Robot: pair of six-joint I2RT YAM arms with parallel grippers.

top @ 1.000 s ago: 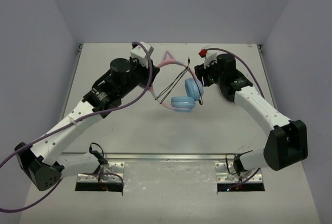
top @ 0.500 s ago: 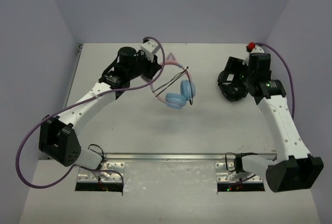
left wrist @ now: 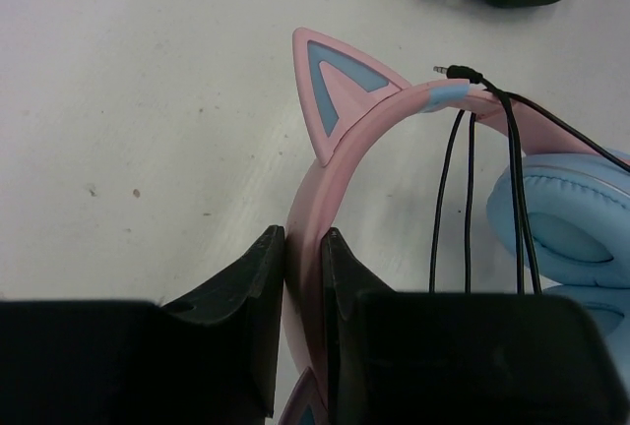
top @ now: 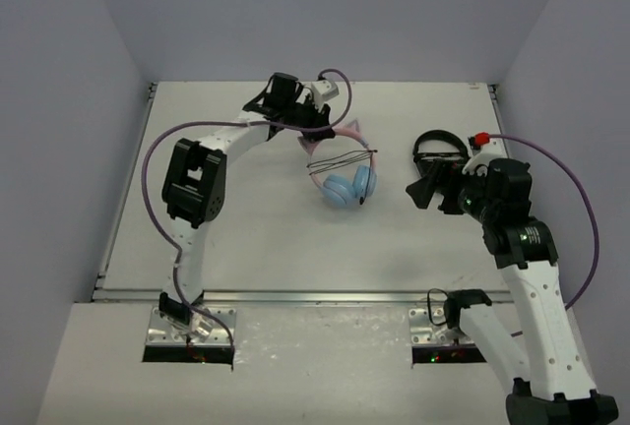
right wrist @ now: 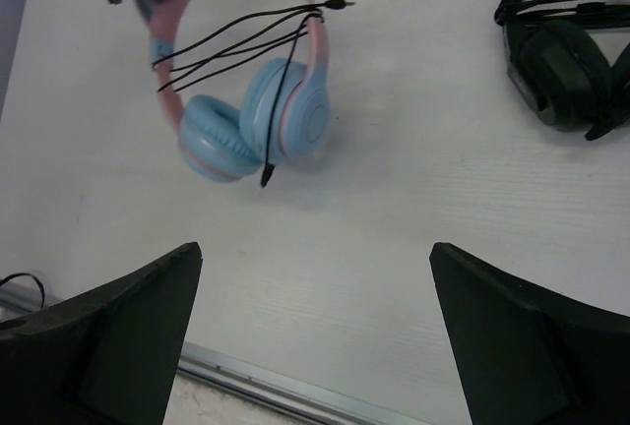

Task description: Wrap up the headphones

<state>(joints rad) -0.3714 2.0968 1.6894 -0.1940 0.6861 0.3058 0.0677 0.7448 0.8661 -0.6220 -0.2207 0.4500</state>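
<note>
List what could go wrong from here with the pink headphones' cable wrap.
1. The cable lies in slack loops across the headband, its plug ends free; it may slip off and unwind.
2. The left gripper pinches only the thin headband, so the headphones could swivel or slip.
3. The right gripper stands open, near the black headphones, and might snag them.

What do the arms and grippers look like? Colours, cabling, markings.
The left arm and right arm have white link shells with black joints. A purple cable loops loosely along each. The left gripper and right gripper have matte black, wedge-shaped fingers. A small red part sits by the right wrist.
</note>
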